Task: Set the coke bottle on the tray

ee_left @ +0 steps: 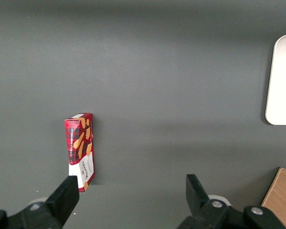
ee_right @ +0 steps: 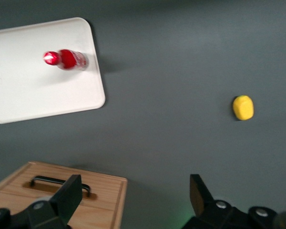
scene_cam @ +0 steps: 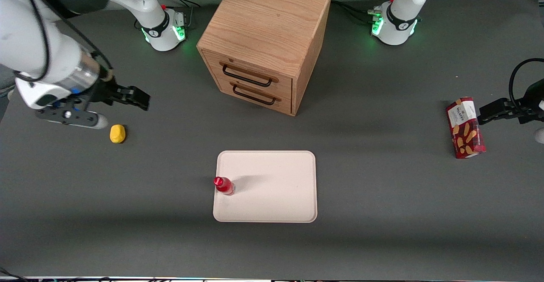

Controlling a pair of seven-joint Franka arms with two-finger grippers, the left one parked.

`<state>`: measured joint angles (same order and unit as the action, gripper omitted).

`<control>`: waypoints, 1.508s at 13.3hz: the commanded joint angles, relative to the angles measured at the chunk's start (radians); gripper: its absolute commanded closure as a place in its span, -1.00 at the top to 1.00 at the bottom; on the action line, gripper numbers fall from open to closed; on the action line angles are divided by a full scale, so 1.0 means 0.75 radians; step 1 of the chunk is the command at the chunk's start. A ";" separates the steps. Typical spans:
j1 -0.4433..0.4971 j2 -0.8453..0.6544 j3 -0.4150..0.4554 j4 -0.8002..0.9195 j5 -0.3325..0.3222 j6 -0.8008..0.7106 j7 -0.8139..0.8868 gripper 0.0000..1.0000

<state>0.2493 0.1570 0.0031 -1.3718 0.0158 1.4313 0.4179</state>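
The coke bottle (scene_cam: pixel 224 185) is small and red with a red cap. It stands upright on the pale cream tray (scene_cam: pixel 272 188), close to the tray's edge toward the working arm's end. It also shows in the right wrist view (ee_right: pixel 66 59) on the tray (ee_right: pixel 33 90). My gripper (scene_cam: pixel 138 97) is open and empty. It hangs above the table at the working arm's end, farther from the front camera than the tray and well away from the bottle. In the right wrist view the gripper (ee_right: pixel 133 195) has its jaws spread wide.
A yellow lump (scene_cam: pixel 117 133) lies on the table just below my gripper, also in the right wrist view (ee_right: pixel 243 107). A wooden two-drawer cabinet (scene_cam: pixel 265 39) stands mid-table, farther back than the tray. A red wafer box (scene_cam: pixel 465 127) lies toward the parked arm's end.
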 commanded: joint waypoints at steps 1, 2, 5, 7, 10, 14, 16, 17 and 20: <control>-0.111 -0.172 0.018 -0.208 -0.007 0.047 -0.180 1.00; -0.154 -0.213 0.020 -0.261 -0.005 0.065 -0.234 1.00; -0.244 -0.326 0.020 -0.431 -0.003 0.149 -0.375 1.00; -0.245 -0.336 0.008 -0.455 -0.005 0.153 -0.379 1.00; -0.242 -0.338 -0.035 -0.509 -0.003 0.200 -0.420 1.00; -0.234 -0.363 -0.088 -0.572 -0.005 0.264 -0.426 1.00; -0.216 -0.361 -0.123 -0.568 -0.005 0.272 -0.426 1.00; -0.216 -0.359 -0.129 -0.554 -0.007 0.272 -0.447 1.00; -0.265 -0.338 -0.133 -0.486 -0.005 0.262 -0.533 1.00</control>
<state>0.0668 -0.0878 -0.0866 -1.7599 0.0158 1.6300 0.0600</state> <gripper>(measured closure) 0.000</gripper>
